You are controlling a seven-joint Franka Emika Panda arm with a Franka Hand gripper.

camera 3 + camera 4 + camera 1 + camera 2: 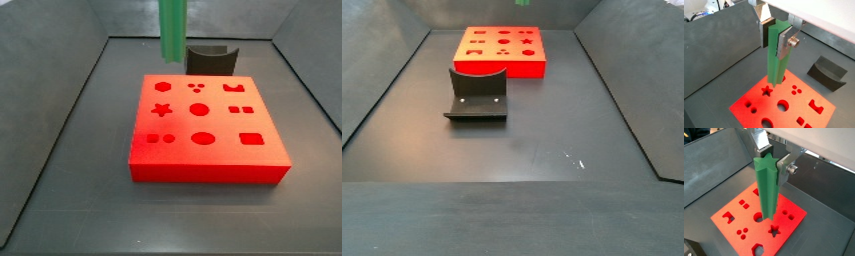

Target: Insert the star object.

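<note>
**A:** Where is the gripper (776,31)?

**B:** Up above the red block (207,134), with its silver finger plates (784,166) clamped on the upper part of the green star peg (767,188). The jaws are clenched on that peg; in both wrist views the dark pads press its sides.

**A:** And the peg itself?

**B:** It hangs upright, clear of the block. In a wrist view its top end shows a star-shaped cross-section. In a side view the peg (173,30) comes down from the top edge of the picture and ends above the block's far side, near the dark curved piece (211,58). The gripper itself is out of frame there.

**A:** Is the tip in a hole?

**B:** No. In a wrist view the lower end (776,75) sits over the red face, between the holes, not inside any. The star-shaped hole (767,91) is near the tip but off to one side of it.

**A:** What else is on the block?

**B:** Rows of shaped holes: circles, squares, small dot groups, an arch-like cut. The star hole (162,110) lies in the middle row, at the left end in that side view.

**A:** The floor?

**B:** Dark grey, walled. The fixture (477,94), a dark curved bracket on a plate, stands just beside the red block (501,51), apart from the peg.
</note>
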